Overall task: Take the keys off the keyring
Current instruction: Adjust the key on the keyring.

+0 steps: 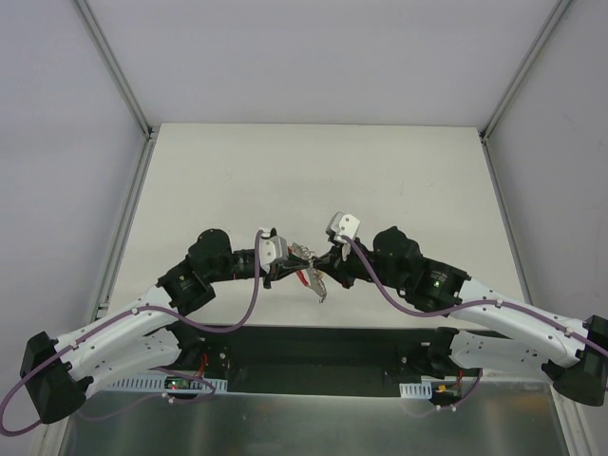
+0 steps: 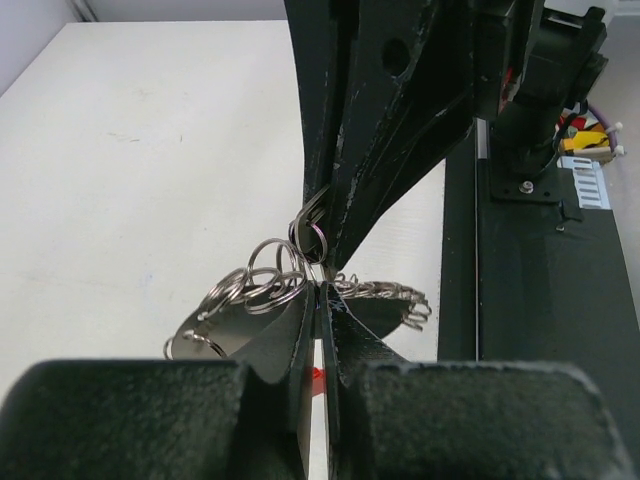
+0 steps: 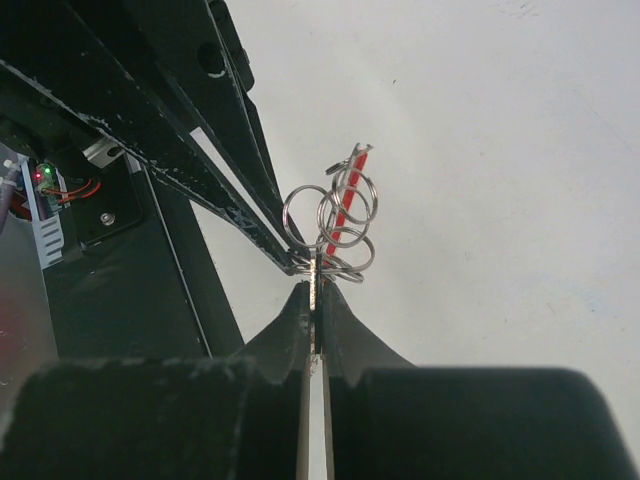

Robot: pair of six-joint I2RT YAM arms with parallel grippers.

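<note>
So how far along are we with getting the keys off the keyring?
Done: the keyring looks lifted off the table. In hand: left tool and right tool, both shut, pinch it tip to tip. Left: all the removal; the keys hang among the rings, and none lies loose.

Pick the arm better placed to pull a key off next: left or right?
Right, probably. The left gripper is shut at the keyring, its loops fanning out by its tips. The right gripper pinches a key, so it suits pulling.
</note>
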